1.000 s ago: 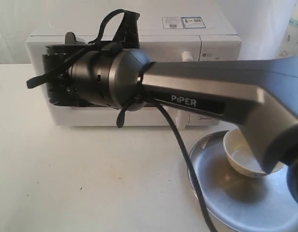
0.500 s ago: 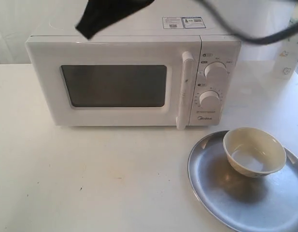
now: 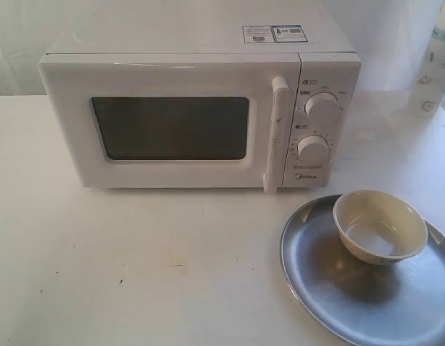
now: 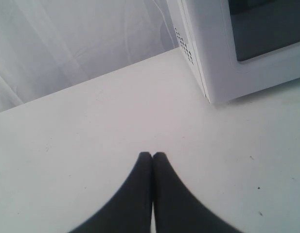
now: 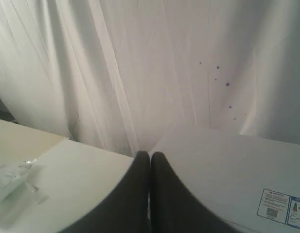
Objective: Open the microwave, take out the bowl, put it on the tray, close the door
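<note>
Now the round cream bowl (image 3: pixel 379 225) sits on the shiny metal tray (image 3: pixel 330 303). The left pincer (image 4: pixel 152 156), pressed together, hangs near a corner of the boxy microwave (image 3: pixel 172 40); the right pincer (image 5: pixel 150 155), likewise pressed together, is above its top.

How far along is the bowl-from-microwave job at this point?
Looks finished. The small cream bowl sits on the round silver metal tray, and the windowed door of the white boxy microwave is shut. Nothing is in hand: the left gripper and right gripper are closed on nothing. No step appears left.
</note>
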`<state>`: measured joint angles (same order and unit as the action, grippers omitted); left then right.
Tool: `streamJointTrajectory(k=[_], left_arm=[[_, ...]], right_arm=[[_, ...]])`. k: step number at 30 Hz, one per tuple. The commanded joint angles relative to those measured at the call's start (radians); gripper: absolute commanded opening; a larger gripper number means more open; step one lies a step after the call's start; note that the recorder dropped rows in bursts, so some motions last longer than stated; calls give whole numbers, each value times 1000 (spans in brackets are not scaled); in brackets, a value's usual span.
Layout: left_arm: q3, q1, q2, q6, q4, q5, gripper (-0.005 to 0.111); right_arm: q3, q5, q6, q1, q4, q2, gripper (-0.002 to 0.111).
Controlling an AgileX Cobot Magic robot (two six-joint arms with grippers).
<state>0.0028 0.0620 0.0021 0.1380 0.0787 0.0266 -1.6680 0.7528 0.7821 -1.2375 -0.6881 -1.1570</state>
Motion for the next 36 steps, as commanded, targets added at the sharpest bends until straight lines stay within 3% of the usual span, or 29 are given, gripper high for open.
streamJointTrajectory(k=[1,26,30,33,36], left_arm=[[-3,-5,-2,0,2,1,0],[-3,-5,-2,0,2,1,0],[-3,-5,-2,0,2,1,0],[-3,-5,-2,0,2,1,0],[-3,-5,-2,0,2,1,0]], right_arm=[[4,-8,7,1,1,73,0],[4,0,-2,1,-41,271,0],[37,122,-66,5,-58,274,0],[130,171,-81,57,-97,306,0],[287,90,-64,193,-129,365,0]])
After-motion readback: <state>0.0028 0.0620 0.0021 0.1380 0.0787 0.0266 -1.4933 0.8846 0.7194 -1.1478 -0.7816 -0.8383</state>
